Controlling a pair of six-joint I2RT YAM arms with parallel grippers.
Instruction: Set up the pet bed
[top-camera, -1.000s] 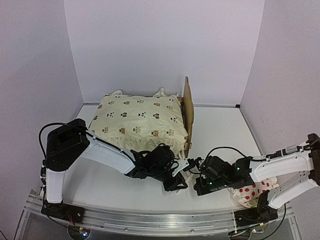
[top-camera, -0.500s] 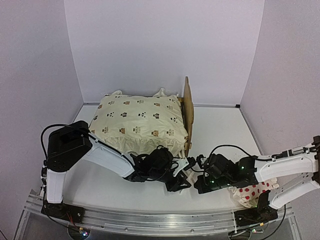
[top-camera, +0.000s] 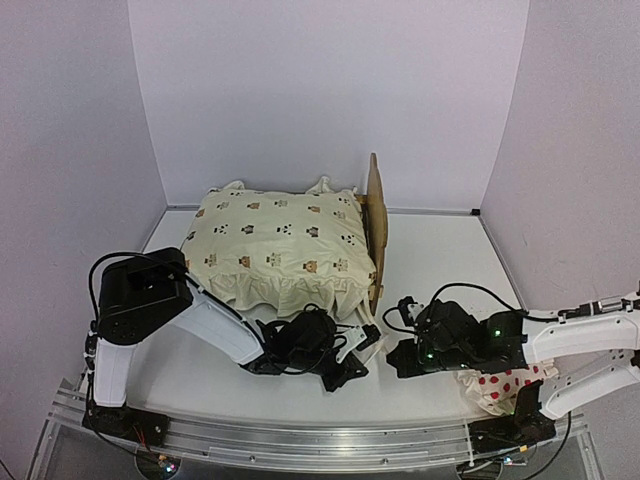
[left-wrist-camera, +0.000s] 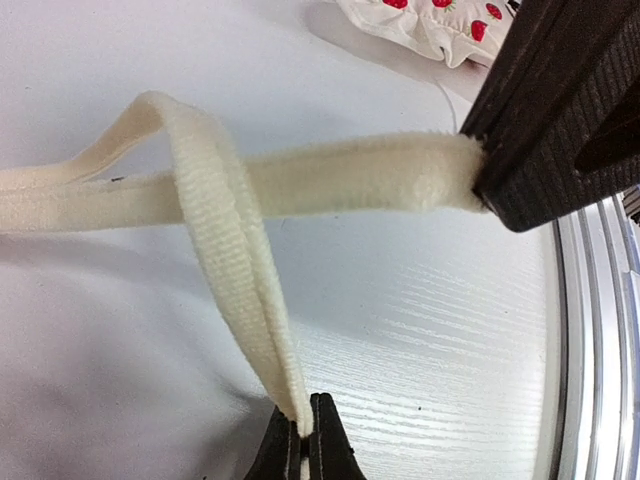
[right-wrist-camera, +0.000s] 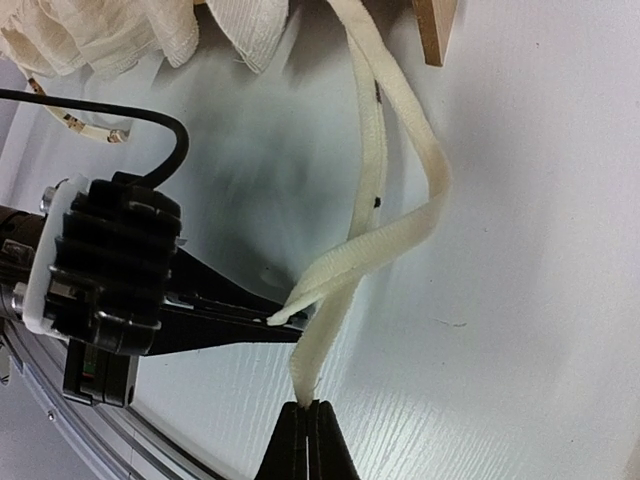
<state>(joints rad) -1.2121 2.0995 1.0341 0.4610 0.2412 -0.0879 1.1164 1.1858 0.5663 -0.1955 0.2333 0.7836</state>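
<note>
Trouble looked likeliest at the two cream ties (right-wrist-camera: 375, 150) that ran back toward the ruffled cover (top-camera: 280, 240). The left end effector (left-wrist-camera: 306, 435) was clenched on one tie close to its tip, and the right end effector (right-wrist-camera: 310, 425) was clenched on the other just as near its end, so a tug at the wrong angle could have let either slip free. The ties crossed each other between the two, and a badly matched pull might have made a snarl rather than a knot. A hard pull could also have dragged the light pet bed (top-camera: 376, 215), which stood at the back middle of the bench (top-camera: 440, 260) under the cover, its headboard upright on the right. The end effectors sat close together and could have knocked. The bench was smooth, white and faintly grained. Plain pale walls (top-camera: 320, 90) enclosed it, and a red-dotted pillow (top-camera: 505, 385) lay by the right arm.
</note>
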